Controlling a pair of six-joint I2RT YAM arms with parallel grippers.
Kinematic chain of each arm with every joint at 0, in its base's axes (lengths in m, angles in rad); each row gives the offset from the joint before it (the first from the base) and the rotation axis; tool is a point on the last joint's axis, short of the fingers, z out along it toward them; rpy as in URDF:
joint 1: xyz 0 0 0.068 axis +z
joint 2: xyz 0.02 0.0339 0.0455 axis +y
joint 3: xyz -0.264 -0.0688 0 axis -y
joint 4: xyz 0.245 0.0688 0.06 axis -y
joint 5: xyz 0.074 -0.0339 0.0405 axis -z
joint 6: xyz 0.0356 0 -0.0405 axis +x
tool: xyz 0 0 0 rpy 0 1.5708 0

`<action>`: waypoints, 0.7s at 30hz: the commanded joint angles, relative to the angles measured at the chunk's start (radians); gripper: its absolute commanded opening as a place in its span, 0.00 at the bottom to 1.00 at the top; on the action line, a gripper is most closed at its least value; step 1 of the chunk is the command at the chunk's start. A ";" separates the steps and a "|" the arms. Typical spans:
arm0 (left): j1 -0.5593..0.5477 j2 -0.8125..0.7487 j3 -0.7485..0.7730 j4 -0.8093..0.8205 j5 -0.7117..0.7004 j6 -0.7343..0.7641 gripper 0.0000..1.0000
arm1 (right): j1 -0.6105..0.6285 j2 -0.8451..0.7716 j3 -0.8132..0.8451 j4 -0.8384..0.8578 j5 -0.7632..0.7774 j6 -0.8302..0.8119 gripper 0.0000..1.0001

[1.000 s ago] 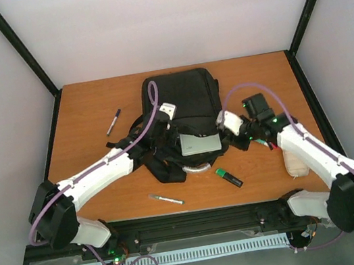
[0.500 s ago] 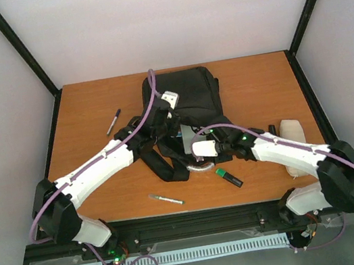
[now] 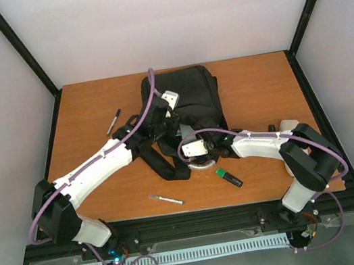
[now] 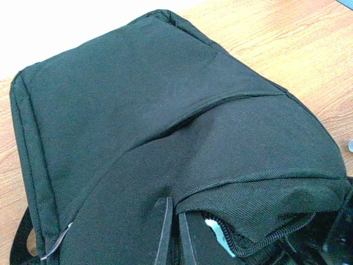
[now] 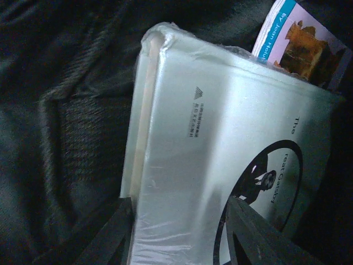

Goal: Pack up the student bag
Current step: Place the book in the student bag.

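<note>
Pinches the flap edge of the student bag with left gripper pressed together — straddles a plastic-wrapped book with right gripper spread; clamped or loose, unclear.

Right wrist view, legible markings:

1. Shrink-wrapped pale book, lying against the student bag: the cover reads "The" and, along a black circular emblem, "reat Gatsby", cut off at the start. A small triangular logo has two lines of print beneath it, too small to read.
2. Second book, behind the first: its blue strip reads "By Joan Holu", then cut off.

No other view shows legible text.
</note>
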 commanded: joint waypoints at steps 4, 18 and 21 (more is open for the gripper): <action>0.004 -0.046 0.076 0.044 0.064 0.029 0.01 | 0.008 0.096 0.063 0.286 0.141 -0.058 0.41; 0.005 -0.037 0.070 0.024 0.086 0.048 0.01 | -0.022 0.248 0.102 0.535 0.227 -0.127 0.33; 0.005 -0.030 0.070 0.015 0.082 0.048 0.01 | -0.018 0.183 0.081 0.450 0.186 -0.080 0.35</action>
